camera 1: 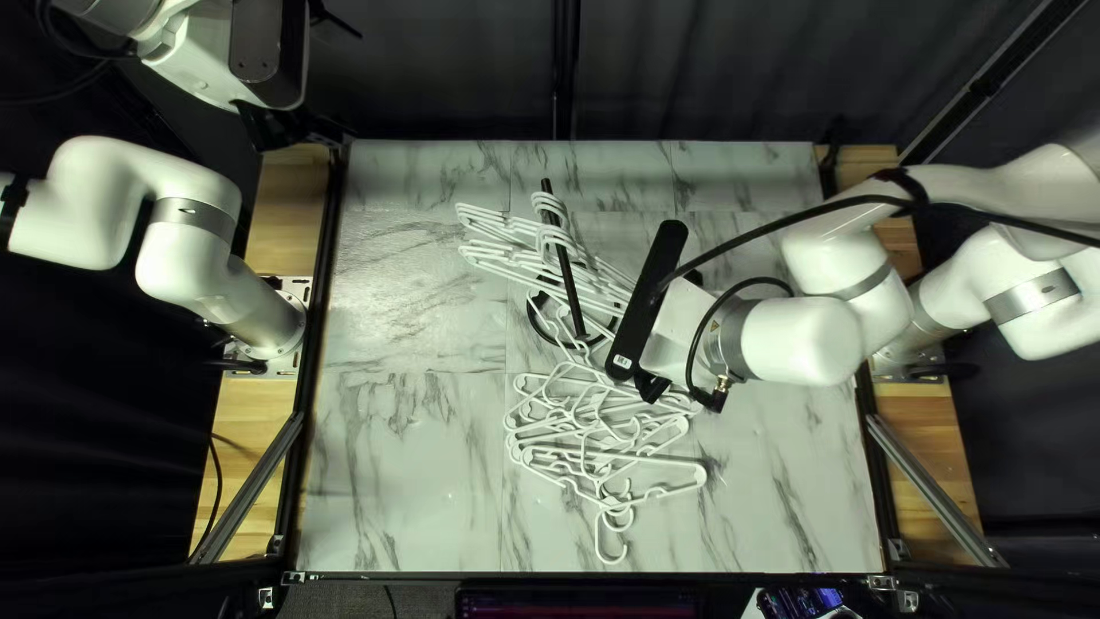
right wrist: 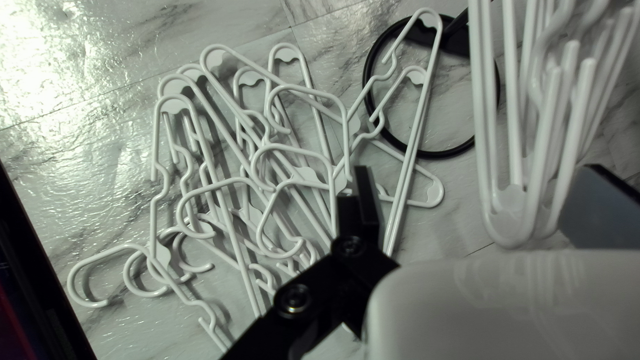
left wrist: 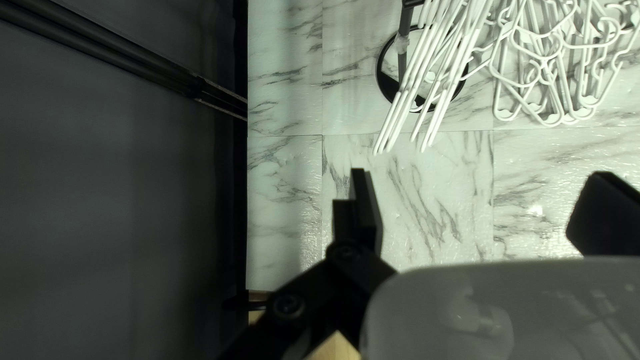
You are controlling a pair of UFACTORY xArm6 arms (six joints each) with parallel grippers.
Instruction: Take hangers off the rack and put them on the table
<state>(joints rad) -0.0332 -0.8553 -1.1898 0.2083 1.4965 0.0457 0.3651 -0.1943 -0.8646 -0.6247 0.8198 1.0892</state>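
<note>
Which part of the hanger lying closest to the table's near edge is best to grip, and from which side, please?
I would take its hook from above, with one of the jaws on each side of the thin bar. The hook juts out from the pile of hangers over bare table and seems to lie flat, while its body crosses other hangers.

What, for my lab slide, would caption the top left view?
White hangers heaped on a marble-patterned tabletop, more hanging on a black rack, the right arm alongside.
</note>
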